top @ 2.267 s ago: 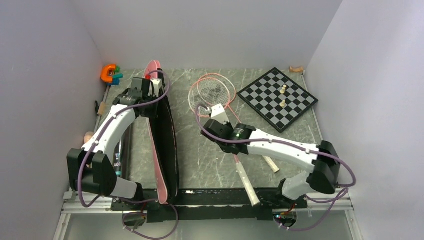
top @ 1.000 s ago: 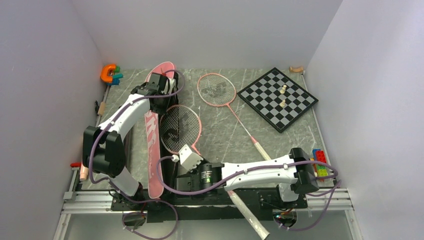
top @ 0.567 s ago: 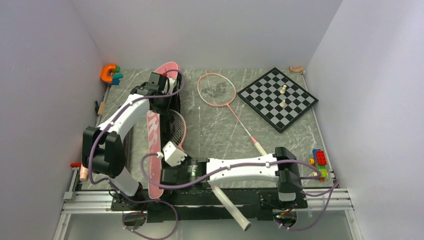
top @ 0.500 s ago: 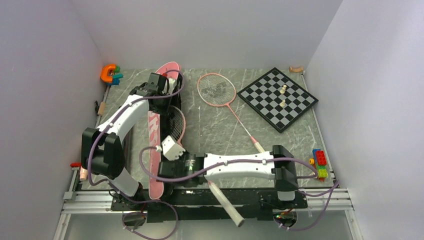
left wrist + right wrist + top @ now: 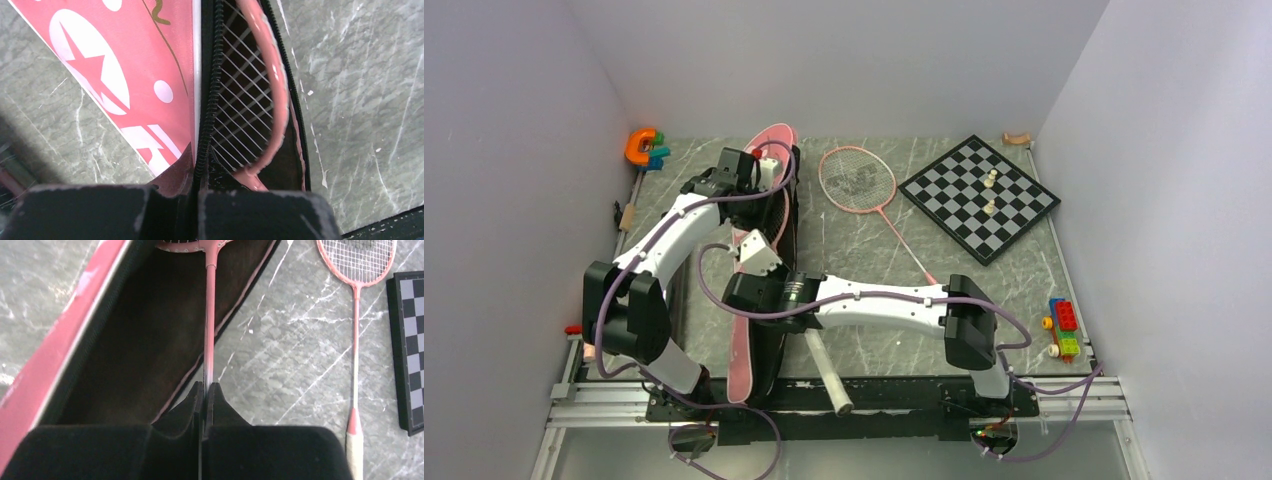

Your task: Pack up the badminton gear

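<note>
The pink "SPORT" racket bag [image 5: 742, 350] lies lengthwise on the left, its mouth open. My left gripper [image 5: 767, 176] is shut on the bag's black zipper edge [image 5: 206, 125] and holds it up at the far end. My right gripper [image 5: 769, 290] is shut on the pink shaft [image 5: 210, 315] of one racket. That racket's head [image 5: 260, 75] is inside the bag, and its white handle [image 5: 826, 373] sticks out toward the near edge. The second racket [image 5: 857, 178] lies flat on the table; it also shows in the right wrist view [image 5: 356, 315]. No shuttlecocks show; a dark tube partly shows left of the bag.
A chessboard [image 5: 979, 197] with pale pieces sits at the back right. An orange C-shaped toy [image 5: 640, 146] is in the back left corner. Toy bricks [image 5: 1064, 326] lie by the right wall. The right arm reaches across the table's near middle.
My right arm has carried the racket leftward from mid-table, and its head has gone into the bag. My left gripper has kept hold of the bag's edge, shifting slightly to the right.
</note>
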`<state>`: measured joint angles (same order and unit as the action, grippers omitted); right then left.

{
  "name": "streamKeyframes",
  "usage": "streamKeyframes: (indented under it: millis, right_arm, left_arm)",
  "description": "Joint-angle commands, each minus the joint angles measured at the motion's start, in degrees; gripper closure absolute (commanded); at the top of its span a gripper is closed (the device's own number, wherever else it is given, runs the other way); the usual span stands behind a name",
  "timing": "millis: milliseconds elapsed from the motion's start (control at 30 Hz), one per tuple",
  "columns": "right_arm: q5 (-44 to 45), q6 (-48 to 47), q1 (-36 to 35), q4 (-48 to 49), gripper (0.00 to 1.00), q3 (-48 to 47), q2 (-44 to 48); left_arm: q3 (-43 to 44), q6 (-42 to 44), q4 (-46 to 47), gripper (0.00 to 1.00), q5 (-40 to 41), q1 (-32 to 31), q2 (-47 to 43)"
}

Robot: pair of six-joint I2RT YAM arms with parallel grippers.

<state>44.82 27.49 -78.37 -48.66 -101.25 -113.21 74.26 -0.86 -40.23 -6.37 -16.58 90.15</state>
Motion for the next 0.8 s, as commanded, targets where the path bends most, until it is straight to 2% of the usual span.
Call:
streamKeyframes:
  millis: [0,100,267,400,667,767]
  right_arm:
    - [3.26,-2.26,1.37,9.21,1.00,-4.39,-0.64]
    - [4.96,-0.25,2.90,10.67,1.00,-5.06,-1.13]
    - [5.41,0.38,5.68,18.40,1.00,-1.58,-0.58]
    - [6.28,1.18,7.40,20.99,1.00,-3.11,-3.32]
    - [9.25,-0.78,8.05,29.54,1.00,-2.26,-5.70]
    - [9.70,-1.07,8.38,32.52,1.00,-0.94,-5.33]
  left_arm:
    - [-0.08,0.16,-0.49,1.00,-6.54,-0.30,-3.43]
    - [0.36,0.16,-1.13,1.00,-8.89,-0.30,-3.49]
    - [1.33,0.16,-2.07,1.00,-12.63,-0.29,-4.21]
    - [0.63,0.16,-2.08,1.00,-16.35,-0.29,-5.58]
    - [-0.50,2.70,-2.47,1.00,-21.07,-0.30,-7.78]
    - [-0.52,2.56,-2.56,1.00,-20.49,-0.30,-7.84]
